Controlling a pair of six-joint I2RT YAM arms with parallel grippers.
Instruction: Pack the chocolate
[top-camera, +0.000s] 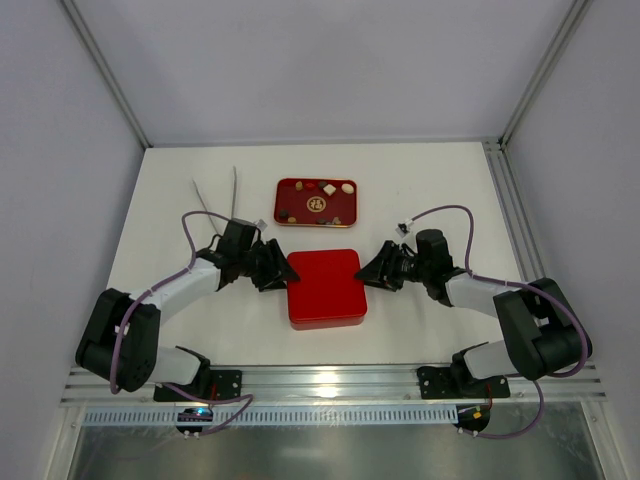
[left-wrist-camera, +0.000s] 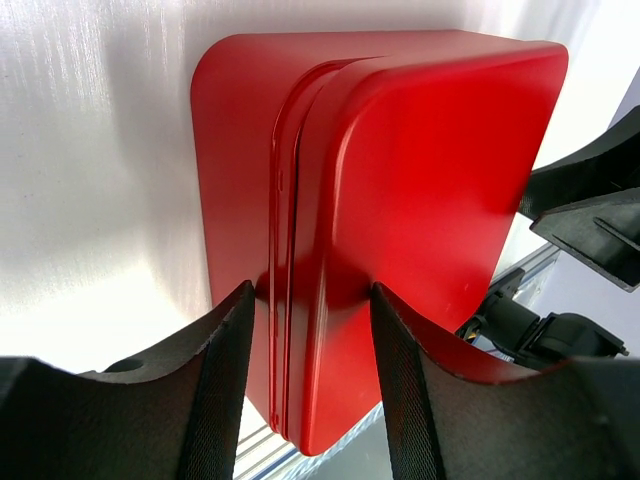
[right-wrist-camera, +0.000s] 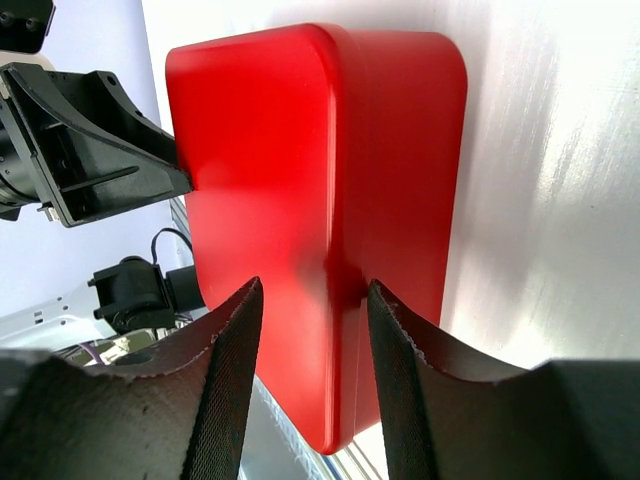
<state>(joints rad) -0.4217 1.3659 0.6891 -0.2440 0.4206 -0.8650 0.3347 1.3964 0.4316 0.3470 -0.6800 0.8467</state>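
The chocolate (top-camera: 329, 187), a scatter of small dark, tan and white pieces, lies on a shallow red tray (top-camera: 279, 199) with rounded corners at the far middle of the white table (top-camera: 440, 190). A round gold emblem (top-camera: 316, 204) sits in the tray's centre among the pieces, too small to read. Just nearer than the tray, and apart from it, is a closed square red tin (top-camera: 324, 290); the left wrist view shows the seam where its lid meets the base. No writing shows on the tin. The left gripper (top-camera: 283, 272) is at the tin's left edge and the right gripper (top-camera: 366, 272) at its right edge. In each wrist view the black fingers (left-wrist-camera: 225, 370) (right-wrist-camera: 225, 370) stand partly apart and straddle the tin's edge, one over the top face and one by the side wall. I cannot tell whether they press on it. Two thin pale strips (top-camera: 236, 187) lie on the table to the left of the tray.
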